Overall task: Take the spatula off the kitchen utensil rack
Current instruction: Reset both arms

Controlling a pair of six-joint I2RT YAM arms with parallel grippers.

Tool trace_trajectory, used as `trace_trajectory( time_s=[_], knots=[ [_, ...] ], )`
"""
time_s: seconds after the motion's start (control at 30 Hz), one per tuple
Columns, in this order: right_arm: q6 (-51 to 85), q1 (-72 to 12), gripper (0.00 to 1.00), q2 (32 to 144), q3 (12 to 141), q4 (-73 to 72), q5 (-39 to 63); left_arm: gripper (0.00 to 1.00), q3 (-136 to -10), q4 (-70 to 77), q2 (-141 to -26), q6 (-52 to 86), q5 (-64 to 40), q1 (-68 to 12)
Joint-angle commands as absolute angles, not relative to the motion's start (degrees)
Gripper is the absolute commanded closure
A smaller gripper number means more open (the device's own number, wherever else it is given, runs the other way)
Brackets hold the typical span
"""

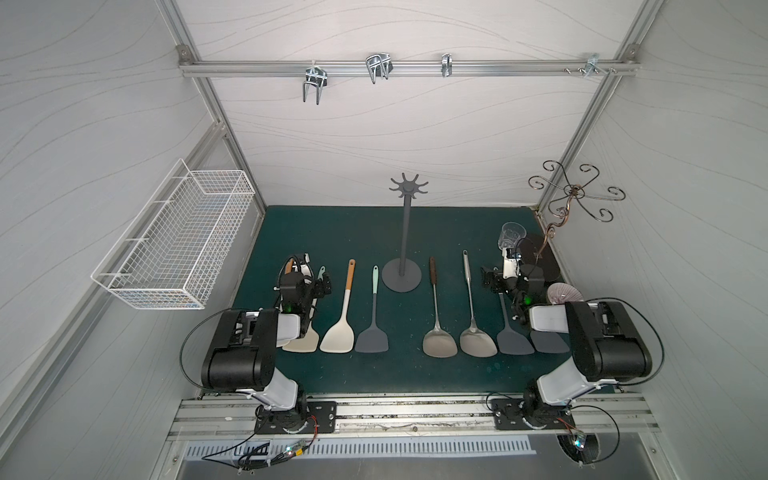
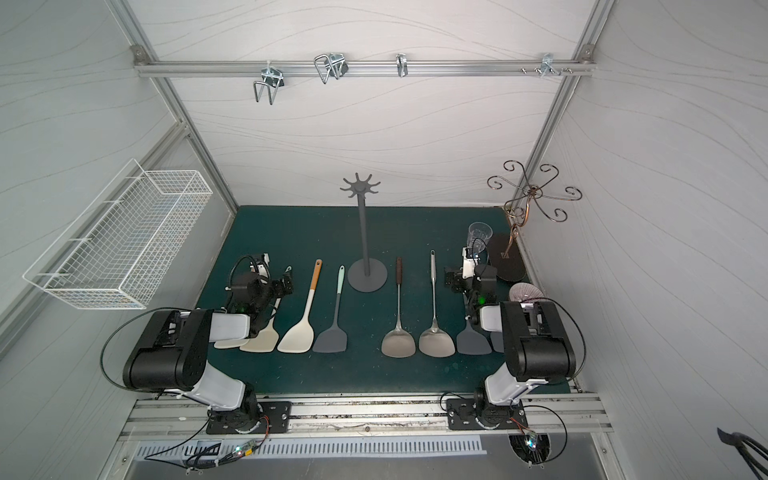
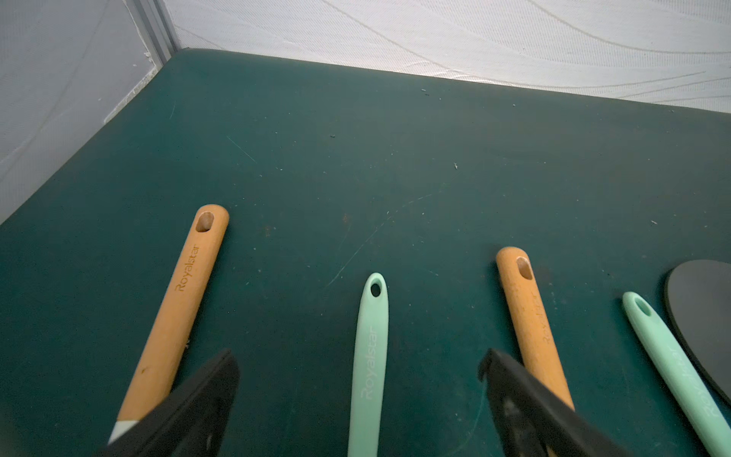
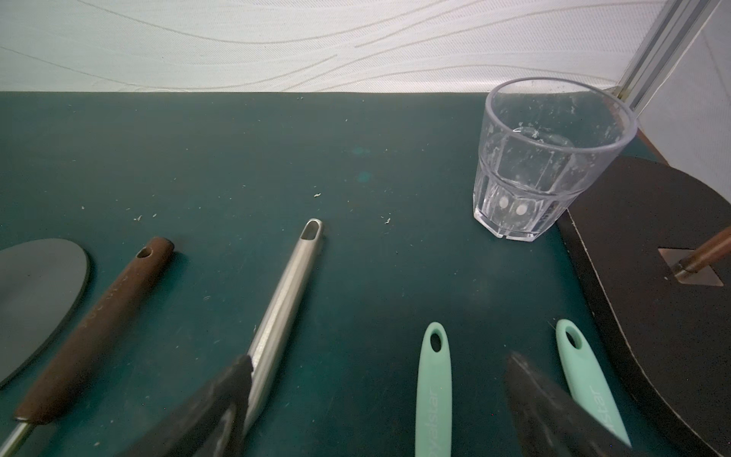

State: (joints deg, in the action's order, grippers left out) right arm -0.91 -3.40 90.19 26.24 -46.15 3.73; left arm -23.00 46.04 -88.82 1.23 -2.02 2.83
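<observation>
The kitchen utensil rack (image 1: 405,237) (image 2: 365,237) stands at mid-mat, a dark grey pole on a disc base; nothing hangs from its star of hooks. Several spatulas lie flat in a row on the green mat, among them a cream one (image 1: 343,316), a grey one with a mint handle (image 1: 373,320) and two steel ones (image 1: 436,324). My left gripper (image 1: 322,284) (image 3: 360,360) hovers open over a mint handle (image 3: 368,316). My right gripper (image 1: 488,280) (image 4: 379,362) is open above another mint handle (image 4: 433,387). Neither gripper holds anything.
A clear glass (image 4: 550,158) and a copper scrolled stand (image 1: 575,193) on a dark base (image 4: 652,277) occupy the back right corner. A white wire basket (image 1: 174,245) hangs on the left wall. A rail with metal hooks (image 1: 407,66) runs along the back wall.
</observation>
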Motion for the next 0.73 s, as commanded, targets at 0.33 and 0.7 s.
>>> trace_trajectory(
  time_s=[0.33,0.7],
  knots=[
    [-0.79,-3.47,0.01,90.57,25.85,-45.54,4.27,0.0,-23.91,47.9,-88.68,0.36,-1.32,2.46],
    [-1.14,-3.81,0.01,90.64,25.93,-45.68,3.88,0.0,-23.91,47.9,-88.68,0.41,-1.32,2.46]
  ],
)
